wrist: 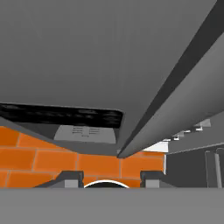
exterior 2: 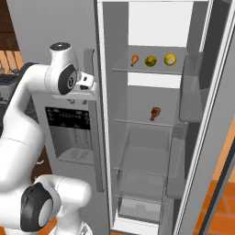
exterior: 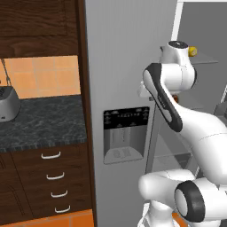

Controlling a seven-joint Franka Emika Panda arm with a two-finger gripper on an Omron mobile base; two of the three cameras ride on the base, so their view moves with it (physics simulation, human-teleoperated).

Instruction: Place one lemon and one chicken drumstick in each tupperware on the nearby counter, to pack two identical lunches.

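Claw [wrist: 112,177] parted, empty, facing the floor, well apart from shelved lemons [exterior 2: 170,59].

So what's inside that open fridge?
In the fridge, the top shelf holds one chicken drumstick and two lemons. The shelf below has another drumstick. The lower shelves look bare; the bottom drawer's contents are hidden.

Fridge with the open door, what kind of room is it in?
A kitchen, most likely: the fridge holds lemons and drumsticks, and a stone counter sits over drawers.
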